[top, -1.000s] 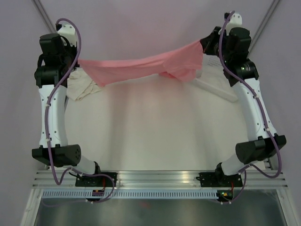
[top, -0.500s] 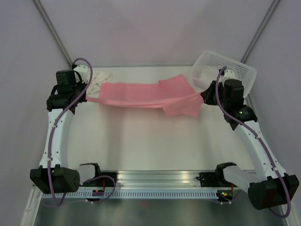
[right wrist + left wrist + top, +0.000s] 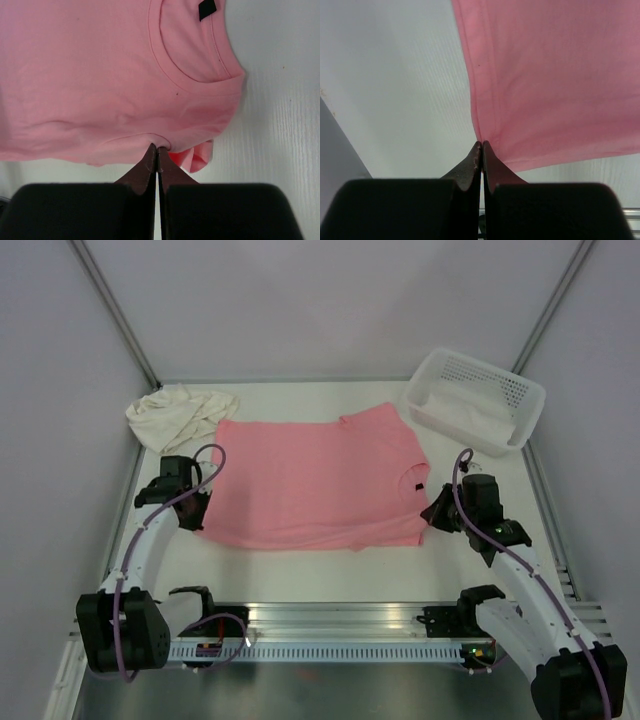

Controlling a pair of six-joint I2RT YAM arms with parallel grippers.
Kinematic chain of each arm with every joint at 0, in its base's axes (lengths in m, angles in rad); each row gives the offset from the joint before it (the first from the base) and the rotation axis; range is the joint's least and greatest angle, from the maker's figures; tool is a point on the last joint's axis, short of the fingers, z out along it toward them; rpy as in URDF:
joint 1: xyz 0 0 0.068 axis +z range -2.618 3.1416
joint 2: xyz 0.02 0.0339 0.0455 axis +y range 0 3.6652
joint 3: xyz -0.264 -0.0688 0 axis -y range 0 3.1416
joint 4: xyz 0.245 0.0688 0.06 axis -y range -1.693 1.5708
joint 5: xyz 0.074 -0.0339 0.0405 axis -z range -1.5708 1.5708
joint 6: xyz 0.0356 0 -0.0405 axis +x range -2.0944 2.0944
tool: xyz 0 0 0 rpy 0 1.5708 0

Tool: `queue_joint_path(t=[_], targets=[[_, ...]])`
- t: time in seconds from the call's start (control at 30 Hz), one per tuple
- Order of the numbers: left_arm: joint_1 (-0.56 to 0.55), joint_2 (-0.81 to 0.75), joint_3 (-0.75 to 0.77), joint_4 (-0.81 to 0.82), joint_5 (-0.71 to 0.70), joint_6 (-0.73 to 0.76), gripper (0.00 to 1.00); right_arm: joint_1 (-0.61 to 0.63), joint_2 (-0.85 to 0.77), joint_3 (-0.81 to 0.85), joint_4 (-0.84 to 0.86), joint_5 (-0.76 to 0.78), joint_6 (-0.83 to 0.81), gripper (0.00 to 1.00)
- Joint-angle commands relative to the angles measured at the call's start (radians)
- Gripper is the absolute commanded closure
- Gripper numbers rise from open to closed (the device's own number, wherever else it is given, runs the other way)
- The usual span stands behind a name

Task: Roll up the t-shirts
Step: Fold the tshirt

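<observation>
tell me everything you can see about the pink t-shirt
The pink t-shirt is soft salmon cotton-looking fabric, spread flat on the white table, hem toward the left arm, round collar with a black neck label toward the right. One short sleeve shows at the far edge. The left gripper is shut on its near hem corner, the right gripper shut on its near shoulder edge.

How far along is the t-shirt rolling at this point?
Done: the pink t-shirt lies spread flat. In hand: the left tool and right tool are each shut on its near edge, at the hem corner and the shoulder. Left: no roll has started, and the cream t-shirt sits crumpled at the far left, untouched.
</observation>
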Motion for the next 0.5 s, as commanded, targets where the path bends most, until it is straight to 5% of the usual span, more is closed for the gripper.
queue_joint_path(t=[0.0, 0.47], targets=[[0.004, -0.018, -0.004, 0.061, -0.003, 0.03, 0.98, -0.002, -0.028, -0.01, 0.022, 0.005, 0.044, 1.0], [0.004, 0.274, 0.207, 0.232, 0.0, -0.029, 0.98, -0.002, 0.409, 0.132, 0.349, 0.06, -0.015, 1.0]])
